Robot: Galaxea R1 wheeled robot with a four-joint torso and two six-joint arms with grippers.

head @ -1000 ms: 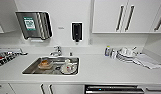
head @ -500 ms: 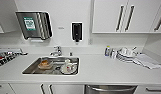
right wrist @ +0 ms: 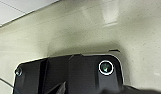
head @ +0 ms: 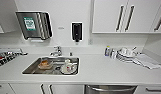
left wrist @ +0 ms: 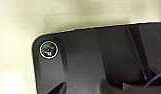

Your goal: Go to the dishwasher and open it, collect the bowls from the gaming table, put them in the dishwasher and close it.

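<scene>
Steel-fronted dishwasher (head: pixel 109 89) shut, under the counter

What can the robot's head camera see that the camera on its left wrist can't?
The head view takes in a kitchen: a steel sink with dirty dishes in it, a chrome tap, a steel paper-towel dispenser and a black soap dispenser on the wall, white cupboards, stacked white dishes on the white counter, and the brushed-steel dishwasher at the lower edge. The left wrist view has a pale speckled floor and the robot's own dark plate. They share nothing.
</scene>
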